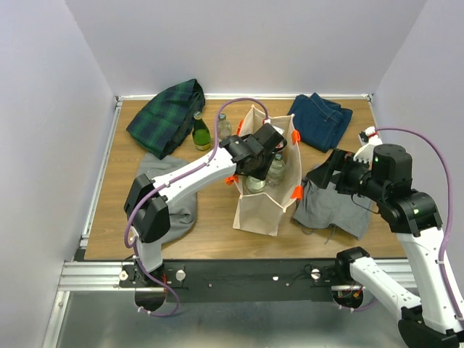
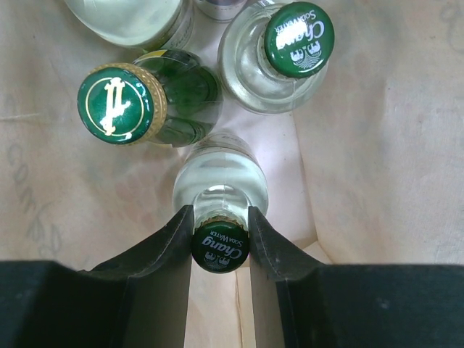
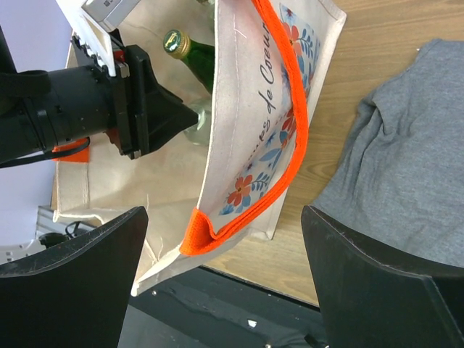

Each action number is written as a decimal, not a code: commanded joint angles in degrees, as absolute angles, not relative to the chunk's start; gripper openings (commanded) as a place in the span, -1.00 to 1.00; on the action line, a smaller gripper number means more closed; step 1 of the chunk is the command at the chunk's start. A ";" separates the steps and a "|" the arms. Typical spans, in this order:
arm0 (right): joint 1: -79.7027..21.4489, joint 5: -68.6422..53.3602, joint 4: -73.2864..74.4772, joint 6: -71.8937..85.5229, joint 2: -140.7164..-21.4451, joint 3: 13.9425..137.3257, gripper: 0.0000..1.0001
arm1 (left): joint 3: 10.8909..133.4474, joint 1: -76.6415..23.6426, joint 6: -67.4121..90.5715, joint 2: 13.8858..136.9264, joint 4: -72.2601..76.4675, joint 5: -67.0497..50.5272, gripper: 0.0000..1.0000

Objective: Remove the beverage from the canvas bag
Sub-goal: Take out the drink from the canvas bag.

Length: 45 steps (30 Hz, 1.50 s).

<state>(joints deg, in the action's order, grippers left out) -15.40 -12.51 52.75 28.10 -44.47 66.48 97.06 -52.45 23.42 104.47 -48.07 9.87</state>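
Observation:
The beige canvas bag (image 1: 264, 206) with orange handles (image 3: 290, 145) stands upright mid-table. My left gripper (image 1: 270, 156) reaches down into its mouth. In the left wrist view it (image 2: 220, 232) is shut on the green "Chang" cap of a clear soda water bottle (image 2: 220, 181). Beside that bottle in the bag are a green bottle with a gold-rimmed cap (image 2: 119, 103) and a second clear Chang bottle (image 2: 297, 40). My right gripper (image 1: 319, 174) is open and empty, just right of the bag, facing its floral side (image 3: 246, 145).
On the table left of the bag stand a green bottle (image 1: 201, 133) and a clear bottle (image 1: 224, 125). A plaid cloth (image 1: 167, 116) lies back left, folded jeans (image 1: 321, 119) back right, and grey cloths at the right (image 1: 333, 206) and left (image 1: 174, 196).

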 commanded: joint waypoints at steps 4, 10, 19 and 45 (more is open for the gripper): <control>-15.64 -13.18 51.94 28.48 -43.33 65.13 0.91 | 100.46 -53.70 24.35 100.64 -47.64 12.57 -1.00; -15.56 -14.68 50.63 28.48 -42.80 64.25 0.92 | 100.81 -53.79 24.08 99.23 -47.64 12.66 -1.00; -15.64 -14.06 51.33 28.39 -42.28 63.54 0.92 | 104.15 -54.05 23.64 98.35 -50.01 12.13 -1.00; -15.64 -13.53 51.15 28.30 -41.75 62.14 0.93 | 113.90 -55.72 20.83 97.73 -58.01 10.37 -1.00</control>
<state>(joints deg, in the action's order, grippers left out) -15.40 -13.39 52.05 28.49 -41.74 62.70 108.75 -55.16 21.89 102.10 -59.57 10.52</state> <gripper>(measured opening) 0.962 0.399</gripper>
